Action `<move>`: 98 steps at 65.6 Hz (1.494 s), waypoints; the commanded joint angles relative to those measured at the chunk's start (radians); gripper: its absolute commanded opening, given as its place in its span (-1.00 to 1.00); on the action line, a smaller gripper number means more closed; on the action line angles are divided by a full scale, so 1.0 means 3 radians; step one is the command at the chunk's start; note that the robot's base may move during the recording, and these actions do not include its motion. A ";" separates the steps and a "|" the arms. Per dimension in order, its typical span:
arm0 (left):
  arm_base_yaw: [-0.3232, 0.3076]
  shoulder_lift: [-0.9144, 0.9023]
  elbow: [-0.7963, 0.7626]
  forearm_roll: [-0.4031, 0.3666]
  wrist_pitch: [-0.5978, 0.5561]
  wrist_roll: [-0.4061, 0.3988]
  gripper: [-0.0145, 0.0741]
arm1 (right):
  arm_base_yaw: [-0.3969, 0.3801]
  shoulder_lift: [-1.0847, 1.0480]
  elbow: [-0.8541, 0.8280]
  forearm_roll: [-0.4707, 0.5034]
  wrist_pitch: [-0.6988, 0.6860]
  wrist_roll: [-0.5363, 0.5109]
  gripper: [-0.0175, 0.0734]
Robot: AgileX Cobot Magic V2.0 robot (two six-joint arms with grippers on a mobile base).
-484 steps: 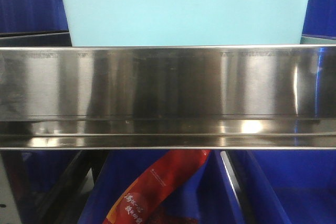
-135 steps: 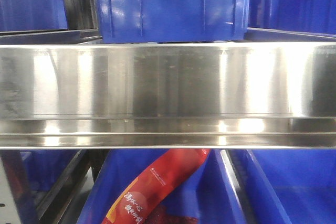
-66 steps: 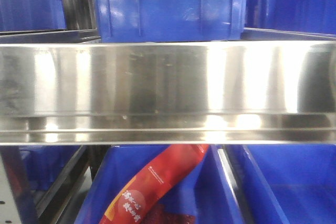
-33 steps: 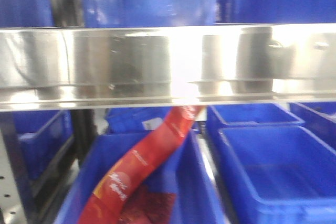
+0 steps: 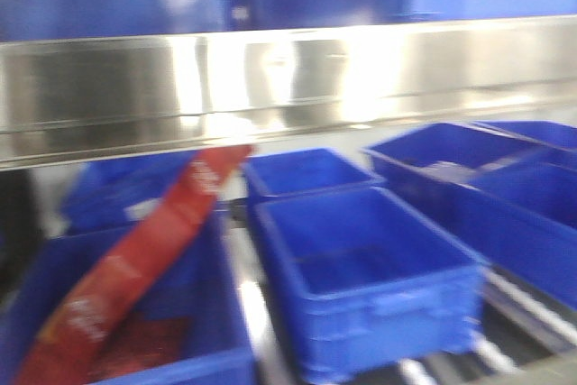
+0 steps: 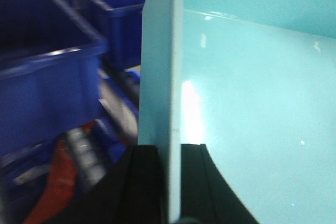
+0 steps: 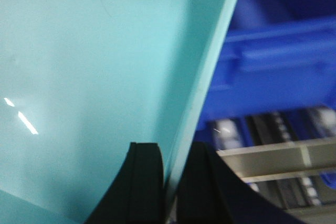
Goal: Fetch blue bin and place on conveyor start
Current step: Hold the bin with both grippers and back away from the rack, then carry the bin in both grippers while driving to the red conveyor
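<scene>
The blue bin is pale turquoise plastic and fills most of both wrist views. My left gripper is shut on its left wall, one black finger outside and one inside. The same blue bin shows in the right wrist view, where my right gripper is shut on its right wall and rim. The front view is blurred and holds neither the bin nor a gripper. The conveyor start is out of view.
A stainless-steel shelf rail crosses the front view. Below it stand several dark blue crates, one with a red packet. Dark blue crates lie left of the bin, and another crate and roller rails to its right.
The front view has swung and dropped: the rail has risen in the frame, the red packet has slid left, and more blue crates now show at the right. The turquoise bin left this view earlier.
</scene>
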 commanded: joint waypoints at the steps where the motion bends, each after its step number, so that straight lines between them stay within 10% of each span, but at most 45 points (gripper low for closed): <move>1: 0.0005 -0.0056 -0.0036 -0.0068 -0.0270 -0.0038 -0.92 | -0.0024 -0.0036 -0.0035 -0.0132 -0.0044 -0.0103 -0.95; 98: 0.0005 -0.0056 -0.0036 -0.0063 -0.0270 -0.0038 -0.92 | -0.0024 -0.0036 -0.0035 -0.0132 -0.0044 -0.0103 -0.95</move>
